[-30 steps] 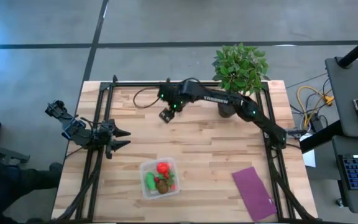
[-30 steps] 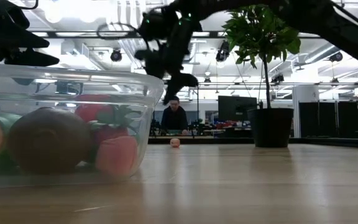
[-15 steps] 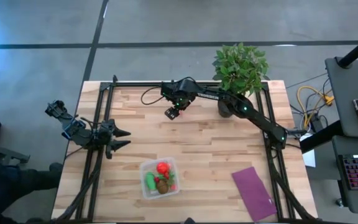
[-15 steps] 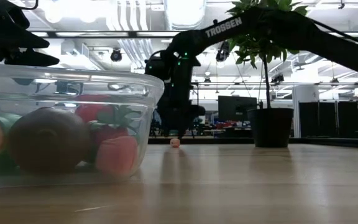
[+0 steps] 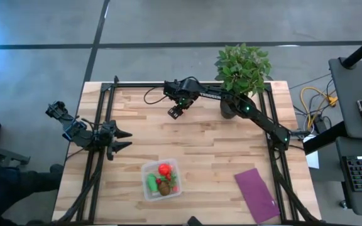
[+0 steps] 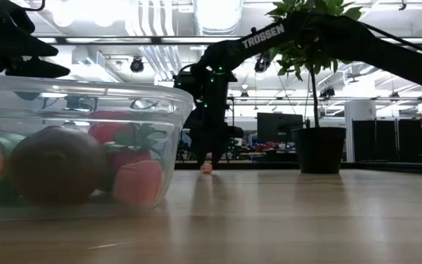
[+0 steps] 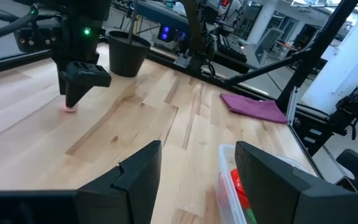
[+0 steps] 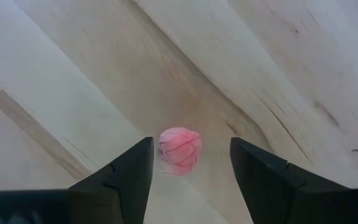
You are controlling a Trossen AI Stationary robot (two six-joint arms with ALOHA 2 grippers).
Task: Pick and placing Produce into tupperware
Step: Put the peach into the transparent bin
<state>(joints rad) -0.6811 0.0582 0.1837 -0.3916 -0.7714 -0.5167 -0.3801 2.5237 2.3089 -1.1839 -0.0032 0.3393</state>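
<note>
right gripper [image 8: 190, 163] now hangs low over the far side of the table, fingers spread, with the small pink produce piece [image 8: 179, 150] sitting on the wood directly between the two tips and untouched by either. a second ago that gripper was higher and a little off to one side of the piece; since then it has swung over and dropped until the low view shows its tips [image 6: 206, 156] almost at the tabletop, straddling the pink bit [image 6: 206, 168]. that puts the approach close to done, and the likely next step is closing on the piece, which is small and round enough to roll away if one finger touches first.

the tupperware [image 5: 161, 178] sits well away from the right gripper, toward the near edge, already holding a red piece, green pieces and a brown oval one. the left gripper [image 5: 119, 140] waits at the table's left edge, fingers apart, holding nothing and unmoved. a purple cloth [image 5: 256, 194] lies beyond the box, and a potted plant [image 5: 242, 68] stands close behind the right arm.
</note>
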